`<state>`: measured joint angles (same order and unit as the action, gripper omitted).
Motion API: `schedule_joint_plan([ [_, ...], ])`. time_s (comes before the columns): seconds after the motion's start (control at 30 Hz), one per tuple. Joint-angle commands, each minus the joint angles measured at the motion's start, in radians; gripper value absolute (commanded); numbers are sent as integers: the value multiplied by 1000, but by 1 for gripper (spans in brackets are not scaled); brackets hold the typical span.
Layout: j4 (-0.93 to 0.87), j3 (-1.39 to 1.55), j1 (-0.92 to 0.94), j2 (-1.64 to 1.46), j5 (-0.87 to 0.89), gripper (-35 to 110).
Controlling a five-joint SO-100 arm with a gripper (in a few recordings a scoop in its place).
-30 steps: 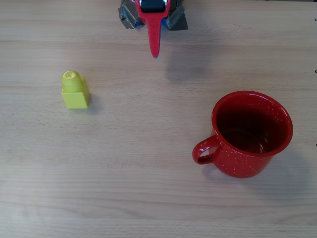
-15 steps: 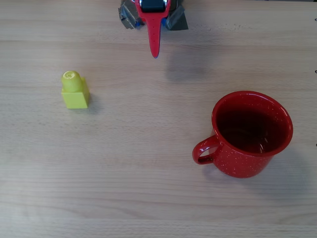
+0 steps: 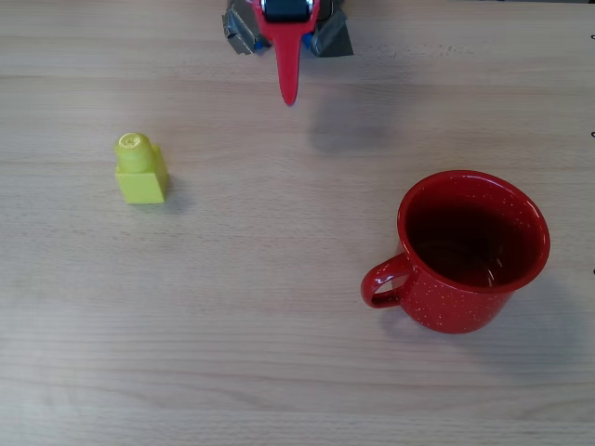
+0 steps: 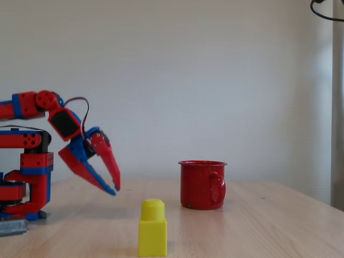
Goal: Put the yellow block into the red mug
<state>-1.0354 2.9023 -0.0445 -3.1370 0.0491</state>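
Note:
The yellow block (image 3: 140, 170) stands upright on the wooden table, stud up, at the left of the overhead view and at the near front in the fixed view (image 4: 152, 228). The red mug (image 3: 469, 249) stands upright at the right, handle toward the left of the overhead view; in the fixed view the red mug (image 4: 201, 184) is farther back. My red and blue gripper (image 4: 115, 190) hangs above the table by the arm's base, pointing down, fingertips together with nothing between them. From overhead the gripper (image 3: 289, 98) sits at the top middle, well apart from both the block and the mug.
The arm's base (image 3: 286, 26) is fixed at the top edge of the overhead view. The wooden table (image 3: 279, 353) lies bare between block and mug. A white wall stands behind the table in the fixed view.
The gripper's tip has stayed in the same place. Block and mug have not moved.

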Motion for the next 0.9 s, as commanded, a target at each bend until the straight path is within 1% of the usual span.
schedule_joint_plan([
  [0.0,20,-193,12,101,-9,0],
  [0.2,-21,-479,66,353,21,0],
  [0.33,-83,-664,127,509,26,0],
  [0.73,-209,-1131,390,951,-156,0],
  [0.87,-298,-1296,449,1095,-212,0],
])
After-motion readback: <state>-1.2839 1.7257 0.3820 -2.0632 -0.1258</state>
